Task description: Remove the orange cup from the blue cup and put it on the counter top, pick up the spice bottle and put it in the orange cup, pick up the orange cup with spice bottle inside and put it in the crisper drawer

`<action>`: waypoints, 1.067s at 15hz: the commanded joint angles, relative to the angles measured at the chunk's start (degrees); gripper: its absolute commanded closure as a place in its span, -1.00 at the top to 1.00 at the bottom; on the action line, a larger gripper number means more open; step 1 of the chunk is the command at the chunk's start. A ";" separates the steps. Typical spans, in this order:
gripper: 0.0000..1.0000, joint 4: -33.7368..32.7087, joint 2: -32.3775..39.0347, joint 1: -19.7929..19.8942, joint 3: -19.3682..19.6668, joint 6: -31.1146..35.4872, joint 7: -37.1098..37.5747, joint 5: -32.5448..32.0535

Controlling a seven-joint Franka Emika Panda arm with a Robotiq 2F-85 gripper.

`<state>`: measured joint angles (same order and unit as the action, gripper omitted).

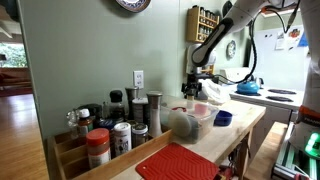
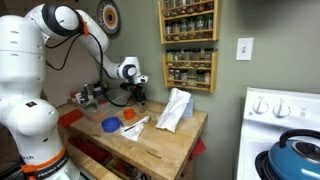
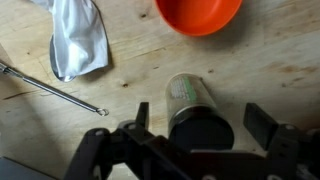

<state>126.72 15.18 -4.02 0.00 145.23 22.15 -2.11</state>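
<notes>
In the wrist view the spice bottle [image 3: 193, 100], with a pale green label and a dark cap facing the camera, sits on the wooden counter top [image 3: 270, 70] between my gripper's [image 3: 200, 122] two fingers. The fingers are open on either side of it, with a gap on the right. The orange cup [image 3: 200, 12] stands just beyond the bottle, at the top edge. In an exterior view the orange cup [image 2: 128, 115] stands next to the blue cup [image 2: 111, 125], apart from it, with the gripper [image 2: 135, 97] low over the counter behind them. The blue cup [image 1: 223, 118] also shows in the second exterior view.
A crumpled white bag [image 3: 78, 40] and a thin metal rod [image 3: 50, 85] lie left of the bottle. A clear tub [image 1: 186, 122], a red ribbed mat [image 1: 178, 162] and several spice jars [image 1: 110, 125] are on the counter. A blue kettle [image 2: 295, 160] stands on the stove.
</notes>
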 commanded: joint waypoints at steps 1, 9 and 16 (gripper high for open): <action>1.00 0.35 0.73 0.04 0.36 2.30 -1.53 1.24; -0.20 0.49 1.57 0.38 0.17 3.96 -3.31 2.65; -0.44 2.84 -4.47 0.64 0.61 0.87 -5.23 1.85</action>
<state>126.72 15.73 -3.53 0.14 147.48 19.07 -0.39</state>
